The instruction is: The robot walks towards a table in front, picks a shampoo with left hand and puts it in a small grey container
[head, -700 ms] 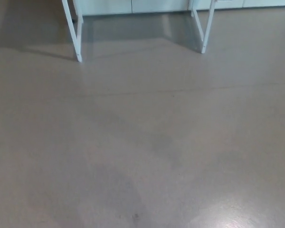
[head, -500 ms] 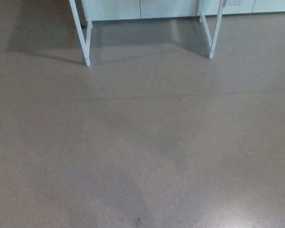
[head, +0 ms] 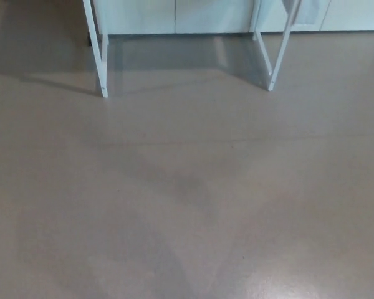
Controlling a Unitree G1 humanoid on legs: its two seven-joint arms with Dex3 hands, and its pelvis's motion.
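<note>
Head cam is pitched down at bare grey floor (head: 187,205), nothing lying on it in frame. Of the table only the white legs show: one leg (head: 98,56) upper left, the other leg (head: 280,53) upper right. Feet are planted on the floor and both legs run out of the top edge, so the tabletop is above the frame. Pale cabinet fronts (head: 174,15) run along the top edge behind the legs. The table's shadow (head: 174,59) lies on the floor between and in front of them.

Shampoo: not visible. Small grey container: not visible. My read is that both sit on the tabletop, hence out of frame with the camera aimed this low.

Left hand and right hand: neither shows, no forearm either. Can't tell how far the fingers are spread or whether they hold anything. Arms probably hang at the sides for walking, but that's a guess.

Stage: approach part of the task, grasp not begun. The legs are well apart from the bottom edge, so there's open floor to cover. They sit roughly centred left-right, so heading looks about right.

Risk: no target fix with the top out of view — the robot needs to close in and see the top before the left arm reaches.
</note>
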